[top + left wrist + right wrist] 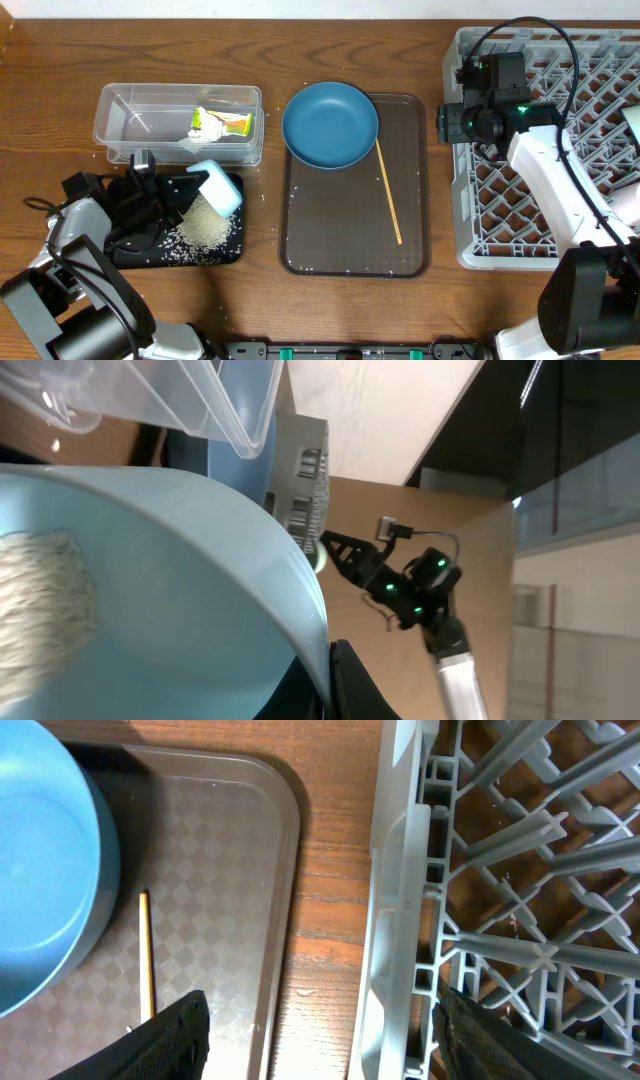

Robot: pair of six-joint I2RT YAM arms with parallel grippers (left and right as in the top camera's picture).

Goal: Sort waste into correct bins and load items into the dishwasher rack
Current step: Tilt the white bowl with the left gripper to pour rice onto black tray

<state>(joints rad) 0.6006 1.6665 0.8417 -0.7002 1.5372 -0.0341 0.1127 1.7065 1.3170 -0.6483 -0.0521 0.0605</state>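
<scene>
Overhead shows your left gripper (196,186) clamped on the rim of the mint-green bowl (217,187), holding it tipped over the black tray (232,252). A heap of rice grains (205,228) lies below it. The left wrist view shows some grains clinging inside.

Judge the bowl stiff, smooth and probably light. Held by a rim pinch, it may swivel or slip if you swing it fast. The grains are loose and bounce, and a few lie scattered past the tray's low lip.

The clear tub (180,90) stands just behind the bowl, so you have little room that way. Bare table opens toward the brown serving tray (350,255), where the dark-blue bowl (330,124) and wooden stick (389,195) lie.

Your right gripper (322,1000) hangs with its jaws wide apart and empty at the left rim of the dishwasher rack (470,240). Mind it on any pass there.
</scene>
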